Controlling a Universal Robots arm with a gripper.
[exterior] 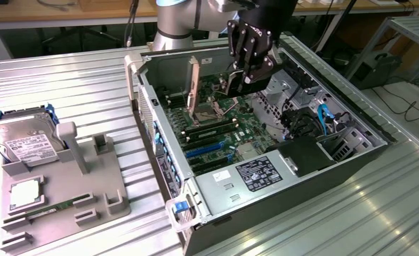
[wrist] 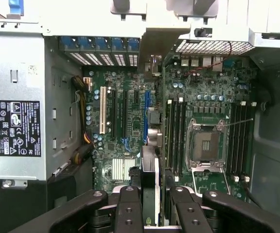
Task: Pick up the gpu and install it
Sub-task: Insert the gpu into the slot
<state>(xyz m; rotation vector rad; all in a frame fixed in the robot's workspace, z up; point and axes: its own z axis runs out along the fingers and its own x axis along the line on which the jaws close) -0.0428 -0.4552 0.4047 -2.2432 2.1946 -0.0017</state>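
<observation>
My gripper (exterior: 247, 79) hangs inside the open computer case (exterior: 163, 160), over the motherboard (exterior: 217, 133). It is shut on the gpu (exterior: 230, 88), a thin card that hangs below the fingers. In the wrist view the gpu (wrist: 150, 170) shows edge-on between the black fingers (wrist: 128, 208), running away from the gripper (wrist: 149, 206) with a green edge along one side. Beyond it lie the motherboard (wrist: 125, 141) and its expansion slots, among them a blue slot (wrist: 145, 116) and a white slot (wrist: 102, 110). The card is above the board, apart from the slots.
The case also holds a silver power supply (exterior: 256, 173) with a label, a CPU socket (wrist: 205, 145) and blue cables (exterior: 322, 120). On the exterior view's left a grey holder (exterior: 67, 197) carries a hard drive (exterior: 24, 144), a processor (exterior: 24, 193) and a memory stick (exterior: 53, 208).
</observation>
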